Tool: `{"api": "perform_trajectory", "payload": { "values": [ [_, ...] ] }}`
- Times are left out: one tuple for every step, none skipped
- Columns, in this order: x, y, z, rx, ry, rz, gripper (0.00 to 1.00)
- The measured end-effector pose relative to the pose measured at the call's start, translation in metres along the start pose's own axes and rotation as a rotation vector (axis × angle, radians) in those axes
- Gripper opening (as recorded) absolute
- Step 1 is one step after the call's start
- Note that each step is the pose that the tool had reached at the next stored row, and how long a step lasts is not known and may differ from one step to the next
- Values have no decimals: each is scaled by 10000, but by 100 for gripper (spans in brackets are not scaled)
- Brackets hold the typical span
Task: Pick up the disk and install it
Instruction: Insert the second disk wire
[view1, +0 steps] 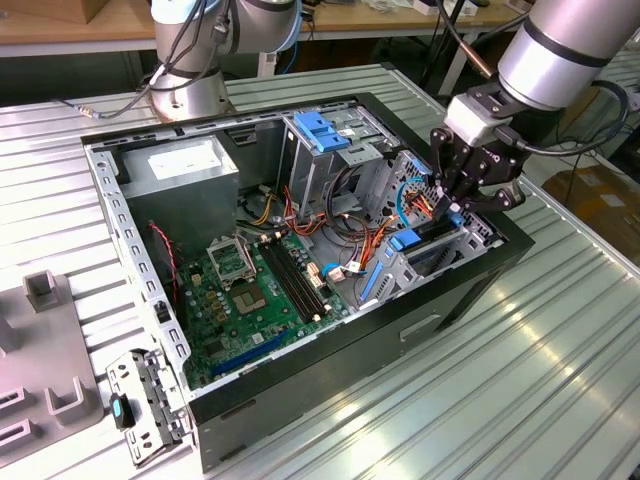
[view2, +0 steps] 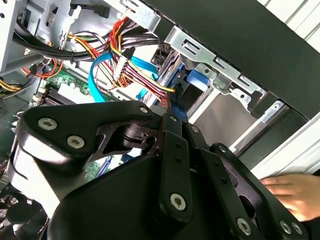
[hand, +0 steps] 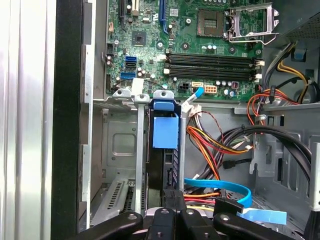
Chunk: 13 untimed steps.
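The disk (hand: 165, 132) stands on edge in a slot of the metal drive cage (view1: 470, 240) at the exterior view's right side of the open computer case. Its blue plastic frame (view1: 405, 240) shows at the inner end of the cage. My gripper (view1: 458, 212) reaches down from above the cage and is shut at the outer end of the disk (view2: 182, 90). In both wrist views the black fingers (hand: 172, 197) are shut together at its end. The label side of the disk is hidden by the cage walls.
Red, yellow and blue cables (hand: 220, 145) crowd the space beside the cage. The green motherboard (view1: 250, 290), grey power-supply box (view1: 180, 170) and a blue-topped bracket (view1: 325, 130) fill the case. A second arm's base (view1: 190, 95) stands behind. A hand (view2: 295, 192) shows outside the case.
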<state>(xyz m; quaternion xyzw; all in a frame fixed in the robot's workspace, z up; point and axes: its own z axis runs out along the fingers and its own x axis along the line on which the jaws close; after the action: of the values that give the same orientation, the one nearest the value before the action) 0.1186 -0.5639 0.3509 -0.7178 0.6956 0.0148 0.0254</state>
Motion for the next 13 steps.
{"api": "perform_trajectory", "payload": {
  "values": [
    [-5, -1, -77, 0, -7, -2, 11],
    [-8, -2, -135, 0, -6, -3, 11],
    [-10, -3, -181, -2, -7, -2, 11],
    [-12, -4, -211, -30, -32, -1, 11],
    [-12, -3, -214, -82, -54, 3, 11],
    [-13, 10, -219, -167, -100, 11, 11],
    [-14, 23, -231, -200, -126, 11, 11],
    [-16, 34, -251, -204, -141, 11, 11],
    [-18, 43, -280, -206, -151, 12, 11],
    [-20, 46, -315, -209, -149, 12, 11],
    [-23, 46, -364, -214, -150, 11, 11],
    [-27, 46, -381, -222, -150, 11, 11],
    [-35, 47, -395, -235, -151, 13, 11]
  ]
}}
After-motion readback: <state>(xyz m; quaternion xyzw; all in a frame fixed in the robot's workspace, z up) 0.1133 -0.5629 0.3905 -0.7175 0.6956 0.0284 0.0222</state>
